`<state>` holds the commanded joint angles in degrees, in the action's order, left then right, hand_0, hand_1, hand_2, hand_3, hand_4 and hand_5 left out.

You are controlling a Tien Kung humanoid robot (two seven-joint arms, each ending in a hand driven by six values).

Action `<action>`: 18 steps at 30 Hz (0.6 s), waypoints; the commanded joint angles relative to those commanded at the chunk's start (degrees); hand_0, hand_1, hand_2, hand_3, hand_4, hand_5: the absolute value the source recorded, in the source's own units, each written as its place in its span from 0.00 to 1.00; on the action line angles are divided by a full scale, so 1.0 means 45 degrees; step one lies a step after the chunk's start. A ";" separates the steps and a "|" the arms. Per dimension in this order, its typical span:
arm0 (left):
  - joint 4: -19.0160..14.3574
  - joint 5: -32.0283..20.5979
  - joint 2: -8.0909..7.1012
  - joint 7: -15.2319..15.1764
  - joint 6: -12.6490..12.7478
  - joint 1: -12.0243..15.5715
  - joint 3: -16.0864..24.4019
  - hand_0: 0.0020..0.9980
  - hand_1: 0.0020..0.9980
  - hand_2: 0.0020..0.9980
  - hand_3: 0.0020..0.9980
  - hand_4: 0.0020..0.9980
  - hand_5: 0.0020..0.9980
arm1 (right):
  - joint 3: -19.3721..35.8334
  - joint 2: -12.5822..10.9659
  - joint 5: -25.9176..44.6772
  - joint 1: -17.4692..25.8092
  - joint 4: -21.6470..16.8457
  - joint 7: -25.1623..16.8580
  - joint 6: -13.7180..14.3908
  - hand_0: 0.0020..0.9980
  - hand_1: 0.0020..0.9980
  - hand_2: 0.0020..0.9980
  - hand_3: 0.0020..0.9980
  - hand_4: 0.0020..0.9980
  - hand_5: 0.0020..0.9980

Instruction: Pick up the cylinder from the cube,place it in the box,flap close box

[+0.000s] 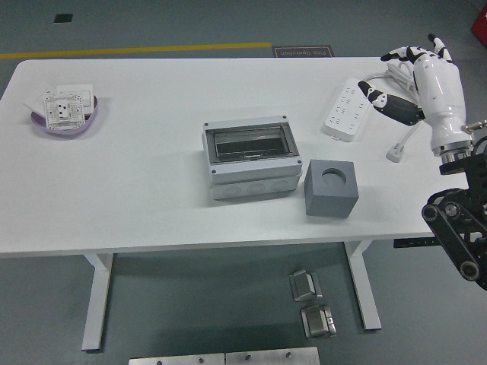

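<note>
A grey cube (pixel 332 188) with a round hole in its top stands on the white table (pixel 152 175), right of centre. No cylinder shows; the hole looks dark and I cannot tell what is in it. Just left of the cube sits a grey box (pixel 250 157) with its clear flap lid lying flat over the top. My right hand (pixel 415 80), white with black finger joints, hangs over the table's right end above the cable, fingers spread and holding nothing. It is well up and to the right of the cube. My left arm is out of view.
A white power strip (pixel 349 109) with its coiled cable and plug (pixel 396 154) lies at the back right, under my hand. A purple bowl (pixel 67 115) with white socket parts sits at the far left. Metal parts lie on the floor below the table.
</note>
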<state>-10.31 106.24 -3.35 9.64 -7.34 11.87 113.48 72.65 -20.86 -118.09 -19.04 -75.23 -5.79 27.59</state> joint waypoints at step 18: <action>0.0000 0.0162 0.0208 -0.0024 -0.0033 0.0000 0.0235 0.68 0.65 0.56 0.59 0.49 0.04 | 0.1773 0.0304 0.1910 0.0691 -0.0357 -0.0727 0.0370 1.00 0.59 0.65 0.60 0.90 0.69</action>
<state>-10.31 106.96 -2.41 9.53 -7.49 11.87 114.54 80.63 -19.49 -109.50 -15.93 -76.84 -9.06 29.25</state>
